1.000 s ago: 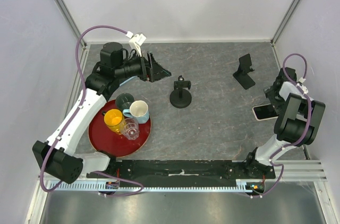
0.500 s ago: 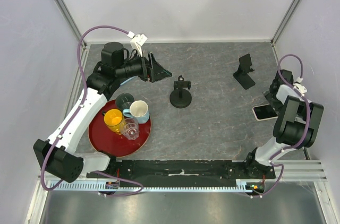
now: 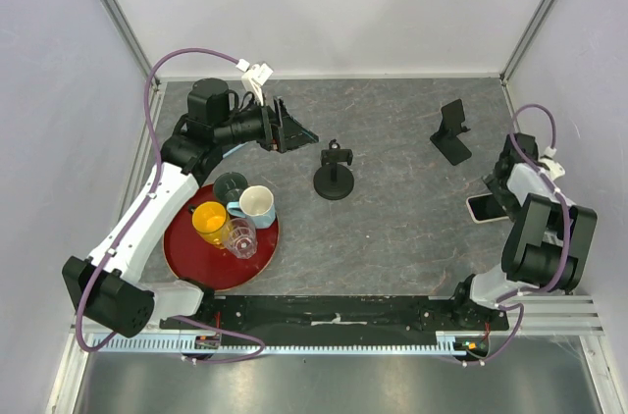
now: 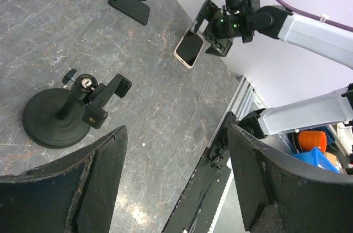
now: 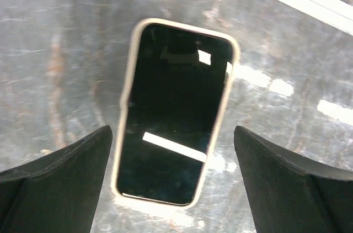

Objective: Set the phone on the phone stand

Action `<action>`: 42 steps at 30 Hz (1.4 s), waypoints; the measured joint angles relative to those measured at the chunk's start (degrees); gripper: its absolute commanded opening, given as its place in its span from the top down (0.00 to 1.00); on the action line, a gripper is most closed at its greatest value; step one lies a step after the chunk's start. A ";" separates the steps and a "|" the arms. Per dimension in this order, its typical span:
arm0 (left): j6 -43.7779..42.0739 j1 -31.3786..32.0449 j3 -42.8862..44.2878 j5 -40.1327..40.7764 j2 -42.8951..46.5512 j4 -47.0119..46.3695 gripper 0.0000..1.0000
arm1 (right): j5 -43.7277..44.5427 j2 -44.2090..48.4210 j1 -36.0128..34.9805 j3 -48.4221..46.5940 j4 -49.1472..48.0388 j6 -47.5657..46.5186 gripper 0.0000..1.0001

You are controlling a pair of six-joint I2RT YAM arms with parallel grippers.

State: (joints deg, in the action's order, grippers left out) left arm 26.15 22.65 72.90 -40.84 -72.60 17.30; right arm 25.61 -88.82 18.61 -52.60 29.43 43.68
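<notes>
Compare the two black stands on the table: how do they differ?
The round-base stand has a disc foot, a short post and a clamp head; the angled stand has a flat rectangular foot and a tilted back plate. The round-base stand sits mid-table; the angled stand sits far right, nearer the phone. Both are black, upright and empty.

Camera layout: one overhead, two wrist-mounted.
The top view looks down on the whole counter from above its near edge. The left wrist view faces across it from afar; the right looks straight down, close. All share the phone.
</notes>
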 measured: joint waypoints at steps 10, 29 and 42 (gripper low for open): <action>0.44 0.66 -0.22 -0.24 0.00 -0.35 0.21 | -8.98 5.46 8.35 9.60 -5.18 0.48 0.02; 0.52 1.03 -0.24 -0.24 0.00 -0.74 0.21 | -20.37 0.55 8.39 7.06 -15.65 -3.82 0.02; 0.52 1.33 -0.24 -0.24 0.00 -0.74 0.21 | -9.99 -11.32 3.76 -7.23 -2.36 0.66 0.02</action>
State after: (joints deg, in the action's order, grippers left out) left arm 26.68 23.99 72.66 -41.08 -72.60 16.56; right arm 15.62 -100.14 22.37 -59.83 27.07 44.34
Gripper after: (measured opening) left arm 0.796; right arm 0.982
